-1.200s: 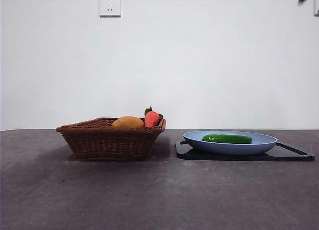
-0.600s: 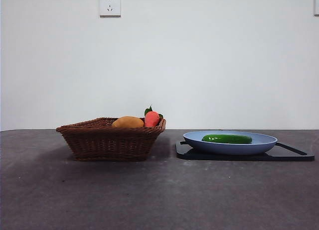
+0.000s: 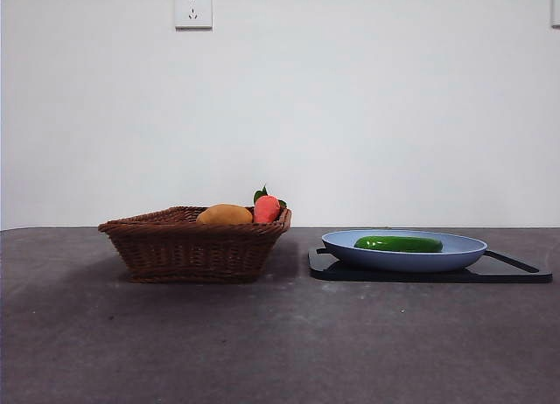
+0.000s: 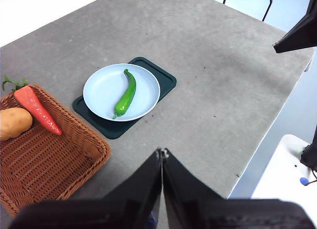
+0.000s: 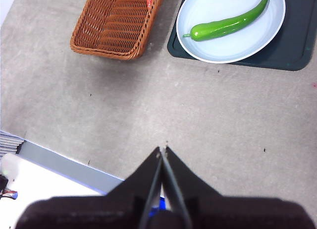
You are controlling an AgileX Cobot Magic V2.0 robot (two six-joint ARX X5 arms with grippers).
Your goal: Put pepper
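Here the pepper (image 3: 398, 244) lies on its side in the blue plate (image 3: 464, 246), and the plate sits on a dark tray (image 3: 516, 271) on the grey table (image 3: 280, 343). In the left wrist view the pepper (image 4: 125, 94) runs across the middle of the plate (image 4: 99, 90), slightly curved, with its thin tip toward one rim and its thicker end, with a short stalk, toward the opposite rim. The right wrist view shows the same pepper (image 5: 230, 26) resting inside the plate (image 5: 218, 50), well within its rim.

Just beside the tray stands a brown wicker basket (image 3: 188, 247). It holds a red-orange fruit with green leaves (image 3: 266, 207) and a rounded yellow-orange fruit (image 3: 224, 215), the red one against the wall nearest the plate. The left wrist view shows the red one (image 4: 37, 107) as long and tapering, lying next to the yellow one (image 4: 14, 123).

The left gripper (image 4: 162, 154) hangs high above the table, away from the plate, its two black jaws pressed together and holding nothing. The right gripper (image 5: 162, 152) is also high over bare table, apart from basket and plate, its jaws pressed together and empty. Neither arm shows in the front view. A white wall socket (image 3: 192, 8) sits on the wall behind.
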